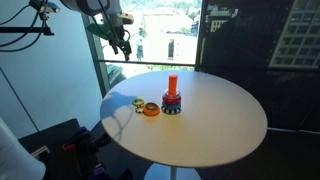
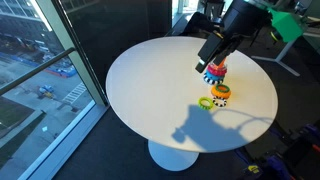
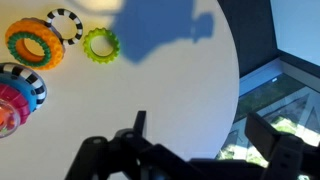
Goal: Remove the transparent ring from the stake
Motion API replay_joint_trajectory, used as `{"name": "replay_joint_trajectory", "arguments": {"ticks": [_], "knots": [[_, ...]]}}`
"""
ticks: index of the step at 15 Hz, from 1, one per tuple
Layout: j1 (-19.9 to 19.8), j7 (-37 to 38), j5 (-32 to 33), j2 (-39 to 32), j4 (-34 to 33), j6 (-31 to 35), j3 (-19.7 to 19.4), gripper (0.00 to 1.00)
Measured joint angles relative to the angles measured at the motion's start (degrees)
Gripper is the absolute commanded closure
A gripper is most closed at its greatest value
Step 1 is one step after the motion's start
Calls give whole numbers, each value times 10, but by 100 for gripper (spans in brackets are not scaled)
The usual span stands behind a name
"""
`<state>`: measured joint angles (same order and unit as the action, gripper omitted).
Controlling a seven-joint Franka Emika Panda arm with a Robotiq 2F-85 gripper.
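Note:
The stake point(image 1: 172, 86) is a short orange-red peg standing upright near the middle of the round white table point(image 1: 215, 130), with coloured rings stacked at its foot point(image 1: 172, 105). It also shows in an exterior view point(image 2: 216, 70). In the wrist view the ring stack point(image 3: 14, 96) shows, at the left edge. I can make out the transparent ring on the stack in the wrist view. My gripper point(image 3: 203, 128) is open and empty. It hangs above the table, apart from the stake, in both exterior views point(image 1: 122, 45) point(image 2: 204, 66).
An orange ring point(image 3: 33, 42), a thin black-and-white ring point(image 3: 67, 25) and a yellow-green ring point(image 3: 100, 43) lie on the table beside the stake. The table edge point(image 3: 238, 70) runs close by, with a glass wall and a drop beyond it.

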<state>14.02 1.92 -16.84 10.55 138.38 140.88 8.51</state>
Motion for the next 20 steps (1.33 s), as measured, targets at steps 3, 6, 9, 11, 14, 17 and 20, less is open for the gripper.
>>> {"name": "replay_joint_trajectory", "arguments": {"ticks": [3,6,9,11,14,17,20], "knots": [[0,0,0,0,-1,0,0,0],[0,0,0,-1,0,0,0,0],[-6,2,1,-1,-1,0,0,0],[-13,8,7,-1,-3,6,0,0],[-24,48,42,-6,-9,26,3,0],[-42,114,113,-16,-19,38,7,0],[-69,181,188,-28,-27,38,7,0]]}}
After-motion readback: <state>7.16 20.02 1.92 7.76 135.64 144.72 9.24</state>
